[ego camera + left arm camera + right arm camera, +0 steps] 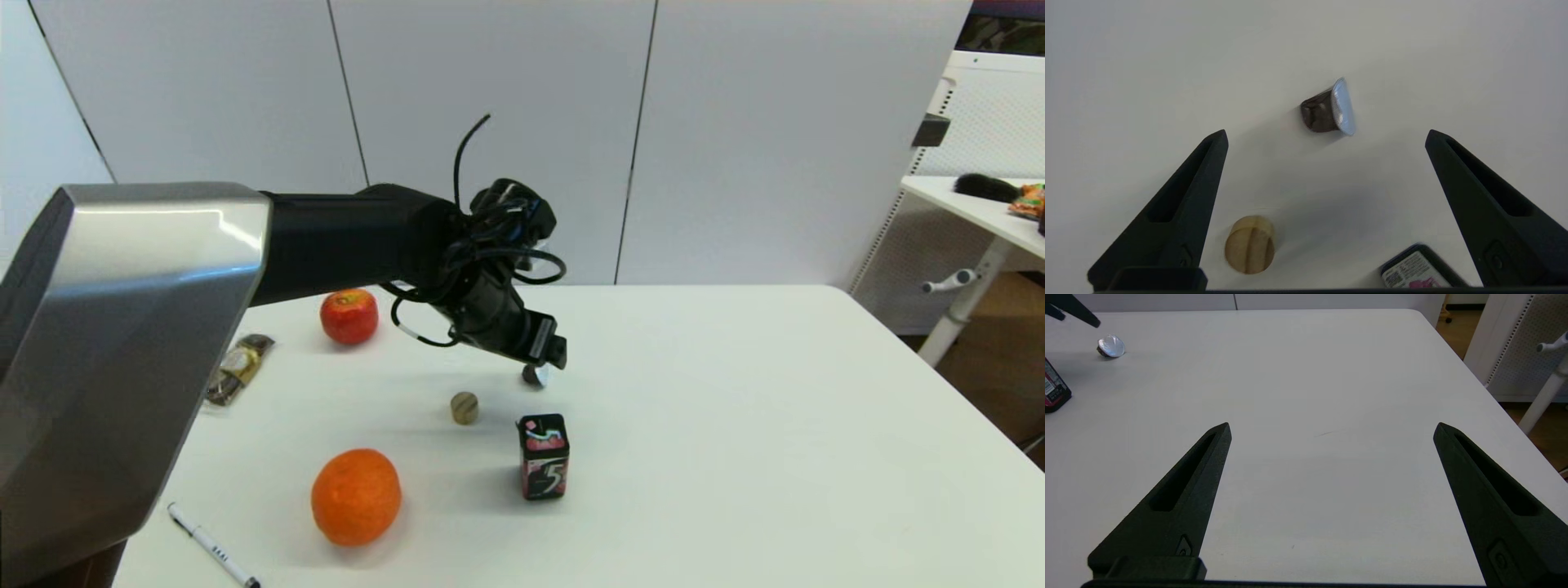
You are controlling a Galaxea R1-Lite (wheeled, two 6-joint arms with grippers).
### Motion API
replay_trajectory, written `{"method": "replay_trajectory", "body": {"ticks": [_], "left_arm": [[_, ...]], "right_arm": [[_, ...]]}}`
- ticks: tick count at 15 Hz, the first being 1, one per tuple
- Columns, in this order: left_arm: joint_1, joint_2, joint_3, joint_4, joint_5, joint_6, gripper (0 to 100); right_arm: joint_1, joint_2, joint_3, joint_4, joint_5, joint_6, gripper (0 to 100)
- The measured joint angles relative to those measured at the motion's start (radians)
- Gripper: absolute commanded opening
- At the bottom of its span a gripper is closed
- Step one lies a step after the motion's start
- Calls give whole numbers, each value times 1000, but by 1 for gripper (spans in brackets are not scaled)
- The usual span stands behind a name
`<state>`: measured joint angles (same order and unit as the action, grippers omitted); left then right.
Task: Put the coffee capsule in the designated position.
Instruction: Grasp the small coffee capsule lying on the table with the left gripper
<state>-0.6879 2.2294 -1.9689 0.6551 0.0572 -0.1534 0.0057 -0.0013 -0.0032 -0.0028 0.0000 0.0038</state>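
The coffee capsule (pixel 535 375) lies on its side on the white table (pixel 735 425), a dark brown pod with its silvery foil face (pixel 1342 107) turned sideways. My left gripper (pixel 545 359) hovers just above it. In the left wrist view the capsule (pixel 1327 109) sits a little beyond the tips of the open gripper (pixel 1326 139), about centred between the fingers and touching neither. My right gripper (pixel 1333 426) is open and holds nothing, low over bare table to the right. It sees the capsule (pixel 1110 346) far off.
A tan wooden cylinder (pixel 464 407) and a black gum box (pixel 544 456) stand just in front of the capsule. An orange (pixel 356 496) and a pen (pixel 212 545) lie near the front edge. An apple (pixel 349 315) and a chocolate pack (pixel 239 367) sit at the left.
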Motion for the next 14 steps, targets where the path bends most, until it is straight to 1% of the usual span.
{"method": "replay_trajectory", "body": {"ticks": [2, 4, 14], "left_arm": [[-9, 21, 0, -53, 6, -7, 100], [-12, 39, 0, -90, 37, -9, 100], [-5, 84, 23, -89, 42, -8, 100]], "right_arm": [[0, 0, 0, 0, 0, 1, 100], [0, 0, 0, 0, 0, 0, 100], [0, 0, 0, 0, 0, 0, 100]]}}
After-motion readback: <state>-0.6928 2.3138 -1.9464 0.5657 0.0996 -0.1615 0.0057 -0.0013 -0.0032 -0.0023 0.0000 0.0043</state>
